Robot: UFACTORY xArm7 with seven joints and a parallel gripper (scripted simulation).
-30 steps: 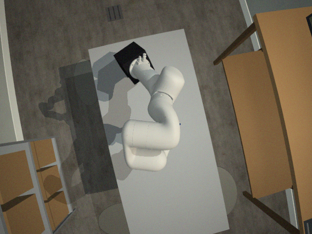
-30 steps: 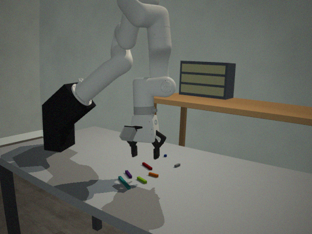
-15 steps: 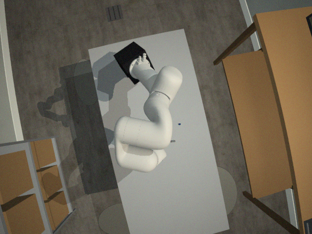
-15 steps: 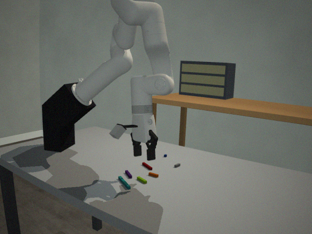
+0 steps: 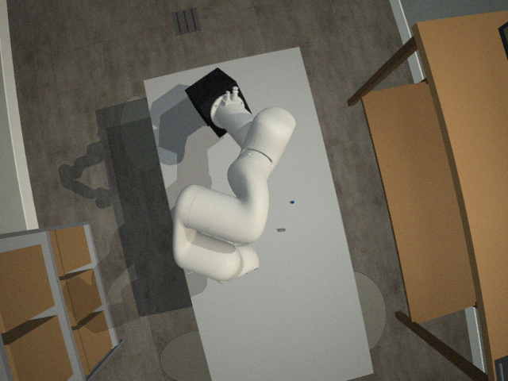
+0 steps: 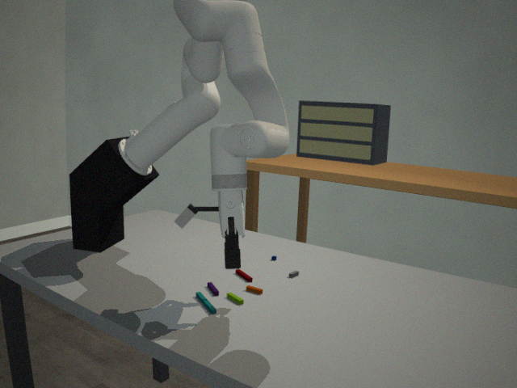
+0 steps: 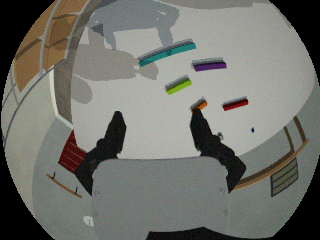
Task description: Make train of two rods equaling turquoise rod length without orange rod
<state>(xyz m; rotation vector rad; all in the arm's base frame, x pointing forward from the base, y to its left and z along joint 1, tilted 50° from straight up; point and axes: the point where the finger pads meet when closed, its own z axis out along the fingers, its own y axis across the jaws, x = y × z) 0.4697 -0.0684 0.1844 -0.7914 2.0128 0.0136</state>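
Above a pale tabletop, the black-fingered gripper hangs with its fingers spread wide and nothing between them. Below lie seven separate rods. In the exterior view, the turquoise rod, the length to match, is nearest the table's front edge. Just beside it are the purple rod and the lime rod; the orange rod and red rod lie beyond. Farther off are the grey rod and the tiny blue rod.

No train is built; the step seems to be approaching a first rod. Red and grey, seven plus three, look the only usable pair. The next move likely calls for turning the fingers across one of these, lowering and closing.

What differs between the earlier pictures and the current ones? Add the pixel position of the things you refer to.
The arm has swung toward the long table edge on the top view's left, uncovering the grey rod (image 5: 280, 229) (image 6: 293, 274) mid-table. The claw (image 6: 232, 267) (image 7: 157, 118) has turned, now edge-on in the exterior view. Nothing was grasped or released. The claw stayed open; the rods stayed put.
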